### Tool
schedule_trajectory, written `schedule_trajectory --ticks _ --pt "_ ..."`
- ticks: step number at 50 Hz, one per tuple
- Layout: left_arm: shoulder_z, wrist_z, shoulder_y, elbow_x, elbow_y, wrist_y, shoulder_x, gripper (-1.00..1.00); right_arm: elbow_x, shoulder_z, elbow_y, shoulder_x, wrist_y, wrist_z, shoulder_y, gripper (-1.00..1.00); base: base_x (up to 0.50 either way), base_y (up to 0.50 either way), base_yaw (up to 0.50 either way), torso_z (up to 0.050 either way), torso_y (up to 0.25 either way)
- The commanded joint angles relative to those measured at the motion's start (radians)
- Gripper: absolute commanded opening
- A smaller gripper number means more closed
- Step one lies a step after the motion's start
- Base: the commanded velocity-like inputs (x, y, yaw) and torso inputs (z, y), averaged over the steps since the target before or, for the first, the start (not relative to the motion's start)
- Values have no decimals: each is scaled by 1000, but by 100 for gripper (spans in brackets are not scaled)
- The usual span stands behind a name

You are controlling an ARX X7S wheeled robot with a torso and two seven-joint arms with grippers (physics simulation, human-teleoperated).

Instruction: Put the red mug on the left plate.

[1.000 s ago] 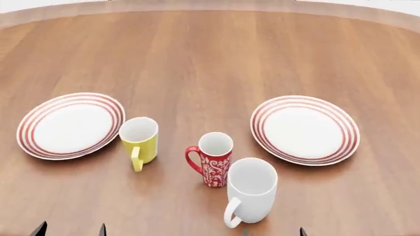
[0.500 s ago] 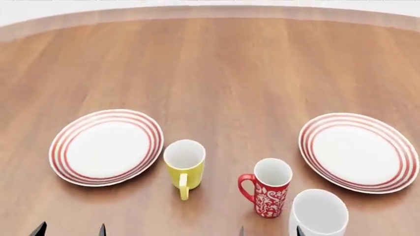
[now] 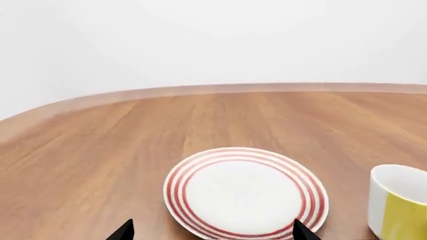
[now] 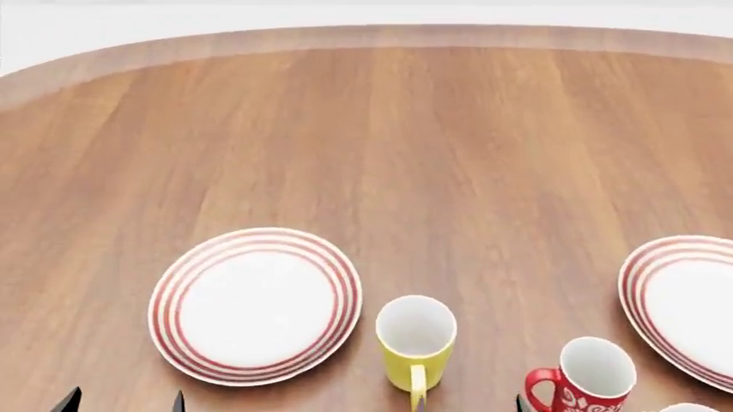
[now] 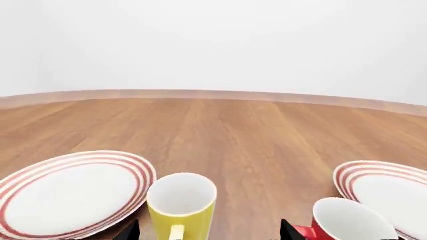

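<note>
My left pincer [image 3: 210, 231] shows only two dark fingertips, set wide apart with nothing between them: released. It hangs just in front of the left plate [image 3: 245, 192], which lies flat on the wooden table [image 4: 378, 146]. My right pincer [image 5: 210, 231] is likewise spread, tips apart and empty, with the yellow mug [image 5: 181, 204] upright between them in its camera. The red mug [image 4: 582, 378] stands upright on the table, beside the yellow mug and near the right plate [image 4: 684, 302], well apart from the left plate.
</note>
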Motion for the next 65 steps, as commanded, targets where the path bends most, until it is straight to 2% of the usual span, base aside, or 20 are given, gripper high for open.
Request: schedule_trajectory --ticks 1,11,25,31,34,35,39,40,44,47,52,65 --pt "13 -13 -1 -11 2 -3 -11 100 12 -12 11 10 -5 10 8 100 293 348 0 0 0" --pt "22 -22 -4 -17 -4 4 -18 100 28 -17 9 17 -7 17 7 100 393 290 0 0 0" --pt "36 -37 1 -24 6 1 -28 100 40 -27 -3 27 -5 27 4 100 494 52 0 0 0" --pt "39 -40 1 -29 8 0 -32 100 47 -32 -1 31 -4 29 5 100 13 0 0 0 0" --pt "42 -44 2 -30 11 -1 -33 100 95 -20 -20 30 71 29 6 100 0 0 0 0 0" --pt "42 -45 4 -31 13 -2 -34 100 113 -8 -29 27 165 53 22 100 0 0 0 0 0" --pt "47 -49 4 -31 15 -2 -36 100 133 4 -118 32 369 114 47 100 0 0 0 0 0" --pt "48 -50 5 -30 14 -2 -37 100 140 12 -168 32 480 151 67 100 0 0 0 0 0" --pt "51 -54 6 -33 17 -2 -39 100 200 74 -276 12 661 226 105 100 0 0 0 0 4" --pt "54 -56 7 -34 18 -1 -40 100 234 123 -307 -8 718 269 121 100 0 0 0 0 0" --pt "56 -58 5 -39 13 3 -43 100 190 149 -389 -29 819 420 148 100 0 0 0 0 0" --pt "62 -63 -6 -48 -3 10 -50 100 344 278 -569 -91 1005 543 147 100 0 0 0 0 0"
